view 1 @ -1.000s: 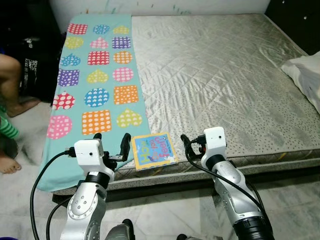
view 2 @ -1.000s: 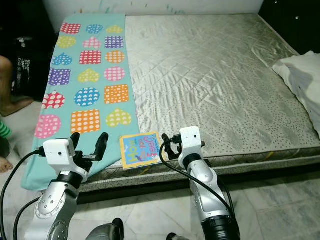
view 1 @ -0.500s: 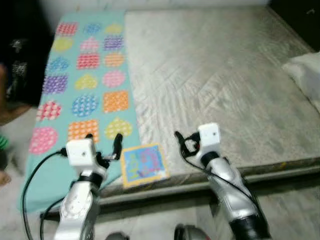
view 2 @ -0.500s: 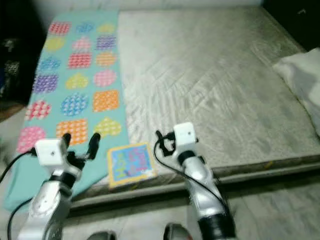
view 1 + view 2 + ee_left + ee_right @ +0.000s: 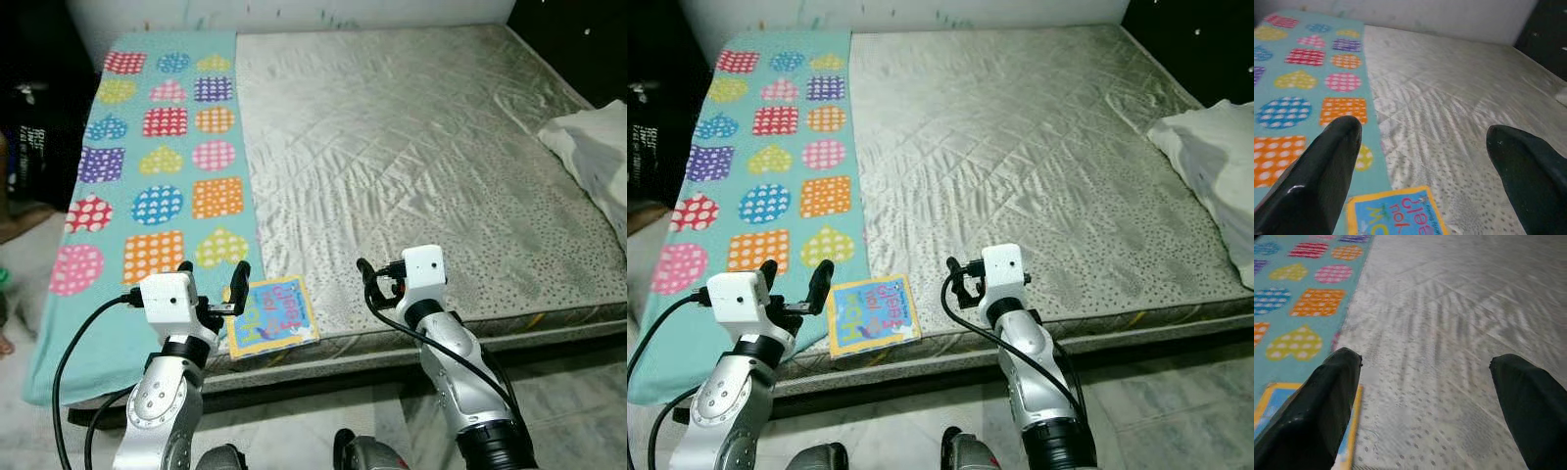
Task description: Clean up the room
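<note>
I stand at the near edge of the bed [image 5: 411, 147], whose grey quilted mattress fills most of what I see. Along its left edge lies a teal blanket [image 5: 157, 166] patterned with dotted hearts, squares and circles in many colours; it runs from the far edge to the near edge and hangs a little over the left side. A small picture book [image 5: 270, 315] with a yellow border and blue cover lies flat at the near edge of the bed, touching the blanket's right side, one corner right at the mattress rim.

My left pincer [image 5: 214, 282] is held high above the near edge, over the blanket's near right corner and just beside the book; its fingers [image 5: 1327, 171] are spread wide with nothing between them. My right pincer [image 5: 960, 276] hovers over the bare mattress near the same edge, a little to the right of the book, also spread wide and holding nothing.

A white pillow [image 5: 596, 157] rests at the right edge of the bed. Pale marble floor [image 5: 578, 392] shows below the mattress.
</note>
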Motion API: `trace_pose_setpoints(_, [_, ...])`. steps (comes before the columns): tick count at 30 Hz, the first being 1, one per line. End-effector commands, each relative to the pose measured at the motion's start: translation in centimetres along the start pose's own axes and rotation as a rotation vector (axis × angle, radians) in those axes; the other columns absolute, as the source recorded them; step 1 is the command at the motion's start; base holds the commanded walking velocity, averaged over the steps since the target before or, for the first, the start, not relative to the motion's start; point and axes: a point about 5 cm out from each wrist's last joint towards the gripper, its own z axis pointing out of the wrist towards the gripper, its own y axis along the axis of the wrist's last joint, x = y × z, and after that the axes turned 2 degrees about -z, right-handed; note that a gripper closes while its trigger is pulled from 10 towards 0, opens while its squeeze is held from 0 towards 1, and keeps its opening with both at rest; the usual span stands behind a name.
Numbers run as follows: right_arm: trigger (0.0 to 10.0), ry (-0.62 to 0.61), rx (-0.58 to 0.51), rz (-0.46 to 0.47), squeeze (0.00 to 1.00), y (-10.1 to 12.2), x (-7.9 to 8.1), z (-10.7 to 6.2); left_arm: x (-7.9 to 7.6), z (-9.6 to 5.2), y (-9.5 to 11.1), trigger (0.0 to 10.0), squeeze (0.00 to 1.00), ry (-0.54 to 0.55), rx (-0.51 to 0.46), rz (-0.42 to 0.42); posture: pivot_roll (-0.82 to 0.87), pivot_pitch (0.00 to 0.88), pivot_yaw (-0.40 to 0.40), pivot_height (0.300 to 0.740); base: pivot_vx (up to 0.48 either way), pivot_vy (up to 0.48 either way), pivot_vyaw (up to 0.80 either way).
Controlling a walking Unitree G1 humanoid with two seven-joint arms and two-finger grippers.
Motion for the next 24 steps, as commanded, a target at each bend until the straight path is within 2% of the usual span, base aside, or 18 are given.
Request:
trace_pose_setpoints(1, [10.0, -0.017, 0.019, 0.002, 0.0, -0.6, -0.4, -0.2, -0.1, -0.1, -0.3, 10.0, 0.0, 0.001, 0.02, -0.001, 0.12, 0.209, -0.017, 0.74, 0.0, 0.0, -0.8])
trace_pose_setpoints(9, [10.0, -0.045, 0.017, -0.006, 0.0, -0.5, -1.3, -0.1, 0.8, 0.1, 0.1, 10.0, 0.0, 0.082, 0.005, 0.027, 0.12, 0.235, -0.012, 0.74, 0.0, 0.0, 0.0])
trace_pose_setpoints(15, [10.0, -0.073, -0.019, -0.004, 0.0, -0.1, -2.3, -0.5, 2.1, -0.4, 1.3, 10.0, 0.0, 0.154, -0.035, 0.072, 0.12, 0.265, -0.008, 0.74, 0.0, 0.0, 0.0])
trace_pose_setpoints(17, [10.0, -0.127, -0.059, 0.0, 0.0, 0.4, -3.7, -1.8, 4.1, -2.1, 2.0, 10.0, 0.0, 0.235, -0.049, 0.102, 0.13, 0.27, -0.007, 0.74, 0.0, 0.0, 0.0])
trace_pose_setpoints(20, [10.0, -0.169, -0.077, -0.011, 0.0, 0.7, -4.8, -3.0, 5.2, -3.5, 1.7, 10.0, 0.0, 0.275, -0.024, 0.117, 0.13, 0.272, -0.009, 0.74, 0.0, 0.0, 0.0])
trace_pose_setpoints(21, [10.0, -0.169, -0.077, -0.011, 0.0, 0.7, -4.8, -3.0, 5.2, -3.5, 1.7, 10.0, 0.0, 0.275, -0.024, 0.117, 0.13, 0.272, -0.009, 0.74, 0.0, 0.0, 0.0])
trace_pose_setpoints(24, [10.0, -0.179, -0.091, -0.035, 0.0, 1.3, -5.6, -4.5, 6.2, -5.5, 0.8, 10.0, 0.0, 0.33, 0.031, 0.094, 0.11, 0.271, -0.016, 0.74, 0.0, 0.0, 0.0])
